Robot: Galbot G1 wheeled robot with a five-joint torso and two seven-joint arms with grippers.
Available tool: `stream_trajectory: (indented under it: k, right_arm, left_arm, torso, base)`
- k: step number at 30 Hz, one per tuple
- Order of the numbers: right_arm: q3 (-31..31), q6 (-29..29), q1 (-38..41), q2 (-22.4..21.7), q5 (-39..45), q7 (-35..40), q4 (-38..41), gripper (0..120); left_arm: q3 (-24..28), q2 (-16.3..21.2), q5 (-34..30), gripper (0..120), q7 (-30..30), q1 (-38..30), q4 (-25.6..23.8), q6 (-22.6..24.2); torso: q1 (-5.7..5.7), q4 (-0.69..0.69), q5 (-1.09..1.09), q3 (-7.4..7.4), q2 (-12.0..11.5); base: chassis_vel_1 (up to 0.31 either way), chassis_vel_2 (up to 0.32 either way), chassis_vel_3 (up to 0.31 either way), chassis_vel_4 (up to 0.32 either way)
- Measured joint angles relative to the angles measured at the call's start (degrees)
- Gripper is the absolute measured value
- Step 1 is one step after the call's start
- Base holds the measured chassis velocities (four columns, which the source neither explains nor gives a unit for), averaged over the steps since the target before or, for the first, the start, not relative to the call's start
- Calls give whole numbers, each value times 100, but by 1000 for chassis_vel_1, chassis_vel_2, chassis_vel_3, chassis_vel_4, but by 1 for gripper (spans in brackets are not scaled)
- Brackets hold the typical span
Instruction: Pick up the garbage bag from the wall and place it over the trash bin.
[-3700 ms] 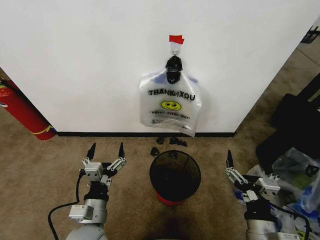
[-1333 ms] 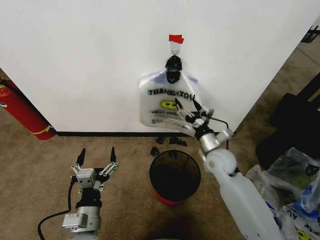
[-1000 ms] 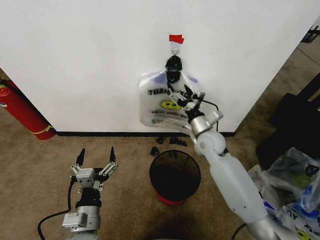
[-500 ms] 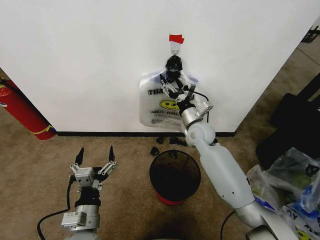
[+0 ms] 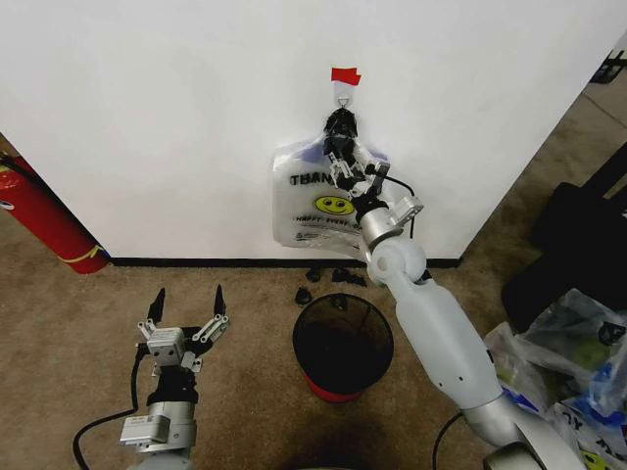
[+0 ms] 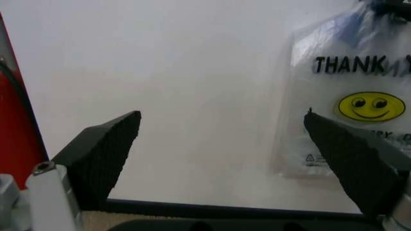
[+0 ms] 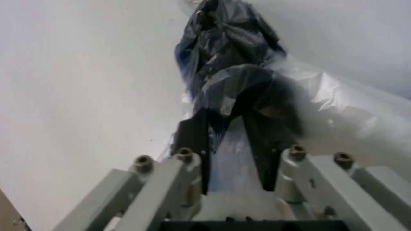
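right gripper (image 5: 344,157) fingers closing round bag (image 5: 318,211) handles | close on them, then lift off hook (image 5: 342,94) | left gripper (image 5: 185,305) wide apart, idle by floor

wall (image 5: 176,117) white, black baseboard | tape (image 5: 345,75) red | trash bin (image 5: 343,343) black mesh, red base | carpet (image 5: 78,333) tan

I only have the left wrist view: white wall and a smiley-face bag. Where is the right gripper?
Observer: The right gripper is up at the garbage bag's bunched top, just under the hook.
Operator: Is it clamped yet?
Observer: The right wrist view shows its fingers closing, either side of the bunched plastic.
Operator: And the bin?
Observer: The trash bin stands on the carpet below the bag.
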Motion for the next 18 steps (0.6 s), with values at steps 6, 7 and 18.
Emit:
stream_trajectory:
  k: [6, 7, 18]
  right_arm:
    - [14, -18, -10, -36, 49, 52, 50, 0]
    - [12, -18, -22, -46, 48, 96, 76, 0]
    - [110, -41, -967, -263, -298, 150, 993, 0]
  left_arm:
    - [-2, 3, -12, 100, -2, 15, -34, -2]
    - [7, 3, -11, 100, -1, 18, -44, -2]
    - [105, 25, -18, 100, -5, 11, -62, -30]
  torso:
    - [0, 0, 0, 0, 0]
    - [0, 0, 0, 0, 0]
    - [0, 0, -1, 0, 1]
  base:
    - [0, 0, 0, 0]
    - [0, 0, 0, 0]
    - [0, 0, 0, 0]
